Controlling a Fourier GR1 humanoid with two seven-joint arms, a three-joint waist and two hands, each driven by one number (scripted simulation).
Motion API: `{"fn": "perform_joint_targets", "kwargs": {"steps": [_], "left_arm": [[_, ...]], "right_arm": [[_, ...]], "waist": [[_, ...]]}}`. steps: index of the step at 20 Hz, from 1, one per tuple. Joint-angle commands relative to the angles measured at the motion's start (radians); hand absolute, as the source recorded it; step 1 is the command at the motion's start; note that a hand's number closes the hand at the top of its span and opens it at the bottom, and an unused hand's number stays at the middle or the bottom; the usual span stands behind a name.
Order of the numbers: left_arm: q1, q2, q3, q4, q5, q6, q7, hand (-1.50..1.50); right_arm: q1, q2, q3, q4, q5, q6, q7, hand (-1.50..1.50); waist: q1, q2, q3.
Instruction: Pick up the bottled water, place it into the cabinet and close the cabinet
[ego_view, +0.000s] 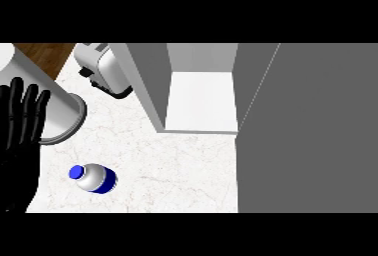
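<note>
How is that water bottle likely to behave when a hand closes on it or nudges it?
The bottled water stands upright on the counter, blue cap up, so a high sideways nudge would probably tip it. Its round body would likely roll once down. Its sides look smooth and glossy, so it may slip. The left hand rests open at the left edge, apart from it.

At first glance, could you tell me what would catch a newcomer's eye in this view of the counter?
The bottled water, white with a blue cap, stands alone on the pale counter at lower left. Behind it, the open cabinet shows a bright white shelf, its large grey door filling the right side. At the left edge, the black left robot hand rests open, fingers up, beside a toaster further back.
</note>
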Motion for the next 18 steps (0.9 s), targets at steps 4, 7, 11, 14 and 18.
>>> {"fn": "perform_joint_targets", "kwargs": {"steps": [4,7,11,14,18], "left_arm": [[0.102,0.130,0.084,-0.089,0.317,-0.278,-0.045,-1.50],[0.182,0.160,0.036,0.047,0.430,-0.384,0.033,-1.50],[0.281,0.270,0.135,0.016,0.617,-0.505,0.083,-1.50],[0.352,0.332,0.242,0.034,0.735,-0.609,0.049,-1.50],[0.449,0.348,0.326,-0.040,0.836,-0.644,0.105,-1.50]], "right_arm": [[0.093,0.025,0.023,-0.098,-0.029,0.014,-0.028,-1.50],[0.171,0.032,0.084,-0.072,-0.113,0.060,0.122,-1.50],[0.286,0.034,0.114,-0.207,-0.157,0.065,0.185,-1.50],[0.418,0.023,0.140,-0.305,-0.163,0.086,0.195,-1.50],[0.399,0.028,0.156,-0.368,-0.138,0.057,0.258,-1.50]], "waist": [[-0.022,0.032,-0.021],[-0.035,0.038,-0.023],[-0.029,0.032,-0.020],[-0.030,0.032,-0.020],[-0.020,0.036,-0.020]]}}
